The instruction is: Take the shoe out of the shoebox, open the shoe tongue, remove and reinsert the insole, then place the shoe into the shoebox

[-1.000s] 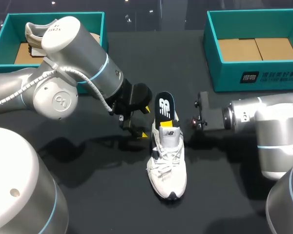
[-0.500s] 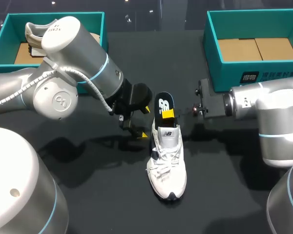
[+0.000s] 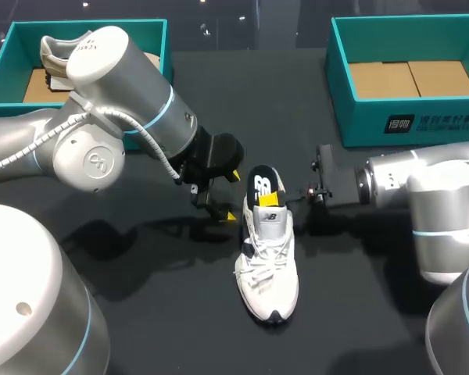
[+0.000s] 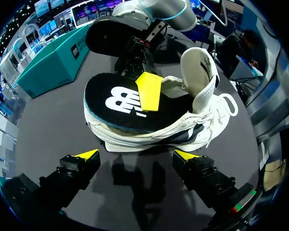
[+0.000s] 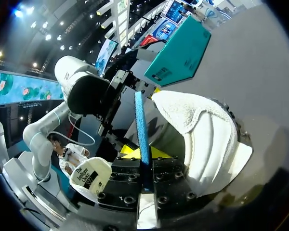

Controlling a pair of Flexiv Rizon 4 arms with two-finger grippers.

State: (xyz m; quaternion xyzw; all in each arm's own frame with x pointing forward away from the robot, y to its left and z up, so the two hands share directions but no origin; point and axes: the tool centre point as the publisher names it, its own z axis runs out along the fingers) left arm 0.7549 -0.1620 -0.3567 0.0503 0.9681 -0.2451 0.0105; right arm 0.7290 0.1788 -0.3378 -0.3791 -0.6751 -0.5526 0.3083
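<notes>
A white shoe [image 3: 267, 258] stands on the dark table, toe toward the front edge. Its black insole [image 3: 263, 184] with a white logo sticks up out of the heel opening. My right gripper [image 3: 274, 196] comes in from the right and is shut on the insole; in the right wrist view the insole [image 5: 141, 127] runs edge-on between the fingers of that gripper [image 5: 145, 164]. My left gripper [image 3: 223, 201] hangs open just left of the heel. In the left wrist view the shoe [image 4: 156, 130], its raised tongue [image 4: 198, 67] and insole [image 4: 116, 100] lie ahead of the left gripper [image 4: 137, 155].
A teal shoebox [image 3: 152, 35] at the back left holds another shoe [image 3: 61, 51]. A second teal shoebox [image 3: 338, 55] with a cardboard floor stands at the back right. Dark tabletop [image 3: 180, 312] spreads around the shoe.
The right gripper has closed on the insole. The insole now sits lower, further down into the shoe. The left arm has kept still.
</notes>
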